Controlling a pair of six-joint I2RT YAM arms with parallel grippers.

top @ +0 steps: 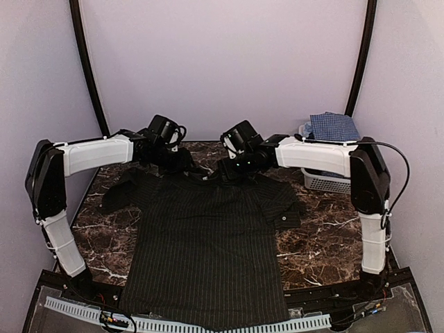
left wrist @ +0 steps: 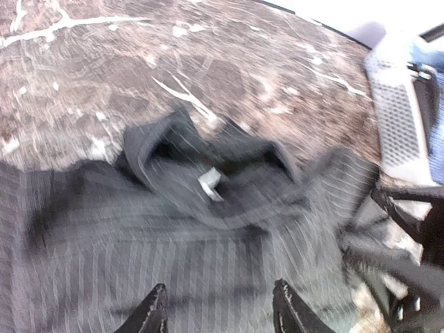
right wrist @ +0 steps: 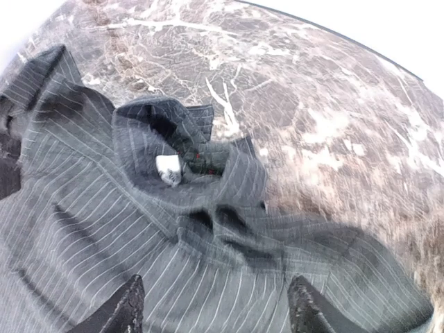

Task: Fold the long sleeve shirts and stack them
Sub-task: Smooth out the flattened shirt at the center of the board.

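**Q:** Where are the shirts?

**A:** The black pinstriped shirt (top: 208, 243) lies spread flat on the dark marbled tabletop (top: 326, 236). Its collar (right wrist: 180, 139) is toward the far edge and its hem hangs off the near edge. The sleeve (top: 121, 189) on the left arm's side trails outward in a loose bunch. The other sleeve seems to be drawn in against the body. The blue-and-white check shirt (top: 333, 126) sits crumpled in a white basket (top: 326, 182) at the far right, well apart from the black one.

**Q:** And the two arms?

**A:** Both reach over the collar end. The left tool (left wrist: 218, 309) hovers well above the shoulder cloth. Its fingers are spread and nothing is pinched between them, though that wrist view is blurred. The right tool (right wrist: 215, 305) hangs over the other shoulder, spread wider and also empty.

**Q:** What could go wrong from here?

**A:** My judgement is that folding has hardly begun. The collar is rumpled and partly standing up, so a fold made over it could trap a lump and leave the stack uneven. If a tool pinches only the top layer at a shoulder, the back layer may lag and the shirt could twist. The overhanging hem could drag on the near edge and pull the body crooked. The trailing sleeve may flop out of any fold unless it is brought in first.
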